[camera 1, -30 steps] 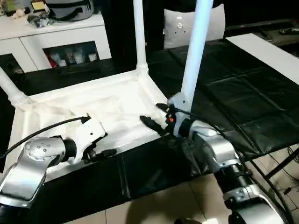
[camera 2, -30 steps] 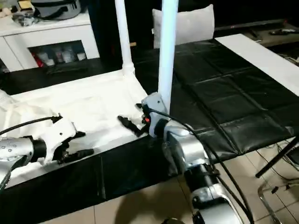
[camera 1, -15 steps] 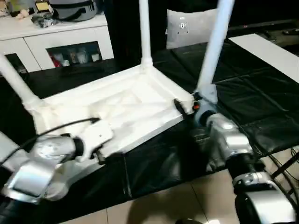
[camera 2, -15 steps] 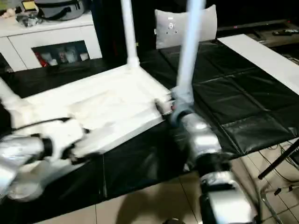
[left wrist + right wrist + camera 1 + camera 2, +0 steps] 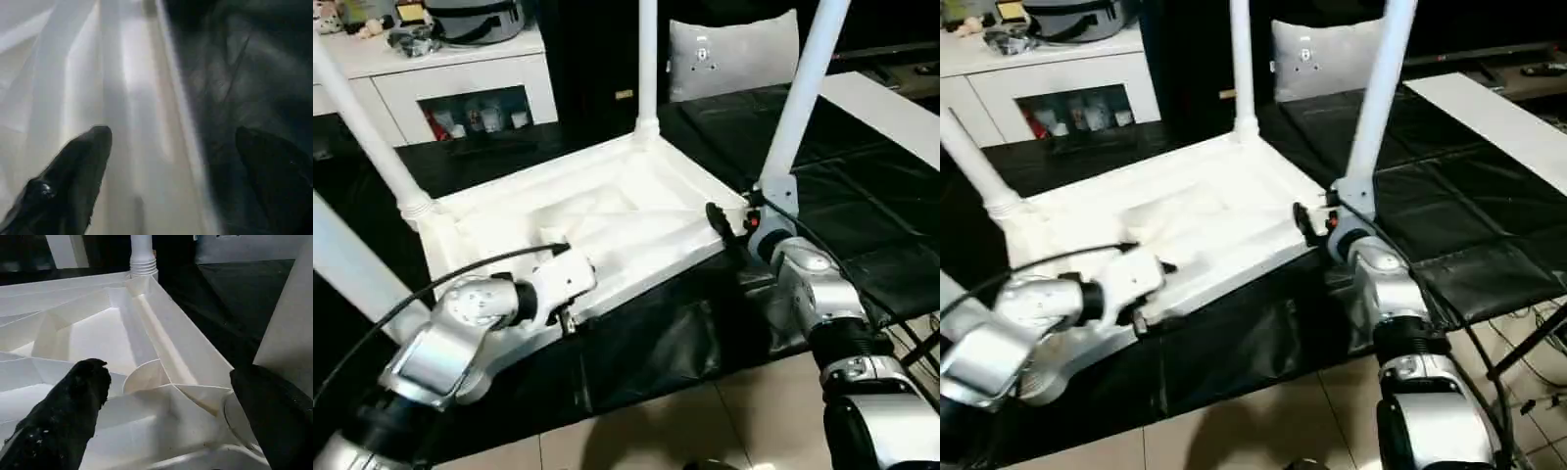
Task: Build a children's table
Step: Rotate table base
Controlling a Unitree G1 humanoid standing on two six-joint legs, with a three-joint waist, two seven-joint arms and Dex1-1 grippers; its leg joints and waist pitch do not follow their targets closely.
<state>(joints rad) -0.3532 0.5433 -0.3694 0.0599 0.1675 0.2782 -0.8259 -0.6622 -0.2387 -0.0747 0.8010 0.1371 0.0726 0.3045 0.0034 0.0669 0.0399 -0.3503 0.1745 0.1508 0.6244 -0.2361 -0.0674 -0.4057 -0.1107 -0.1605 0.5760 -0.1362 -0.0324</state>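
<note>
The children's table lies upside down on a black cover, its ribbed white top facing up. White legs stand in its corners: one at the back, one at the right, one at the left, and one close by at the far left. My left gripper is open astride the top's near edge, one finger over the white plastic, the other over the cover. My right gripper is open at the right corner socket, beside the foot of that leg, holding nothing.
A white cabinet with a glass door stands at the back left, a grey bag on it. A grey cushion leans at the back. A white board lies far right on the black cover. Tiled floor shows below.
The table has turned and shifted to the right, bringing the left-hand legs further into view. My left gripper's fingers have spread wider at the near edge. My right gripper stays open at the right corner.
</note>
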